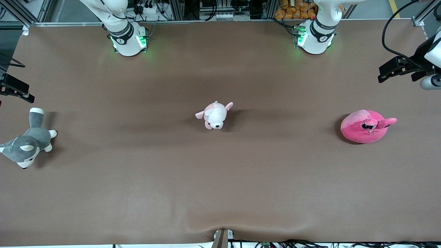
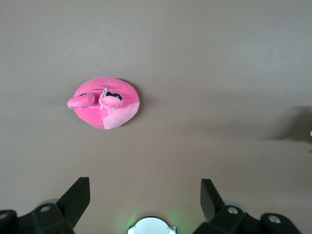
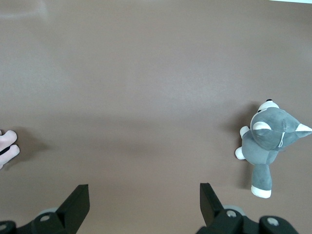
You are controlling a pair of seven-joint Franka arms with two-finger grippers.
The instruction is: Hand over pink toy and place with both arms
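Observation:
The hot-pink round plush toy (image 1: pixel 366 126) lies on the brown table (image 1: pixel 220 186) toward the left arm's end; it also shows in the left wrist view (image 2: pixel 108 103). My left gripper (image 1: pixel 386 71) hangs high over the table's edge at that end, apart from the toy. In its wrist view the left gripper (image 2: pixel 145 195) is open and empty. My right gripper (image 1: pixel 19 90) hangs over the right arm's end of the table. In its wrist view the right gripper (image 3: pixel 144 195) is open and empty. Both arms wait.
A pale pink-and-white plush dog (image 1: pixel 215 115) lies at the table's middle; its edge shows in the right wrist view (image 3: pixel 6 148). A grey-and-white plush husky (image 1: pixel 29 139) lies at the right arm's end and shows in the right wrist view (image 3: pixel 268 141).

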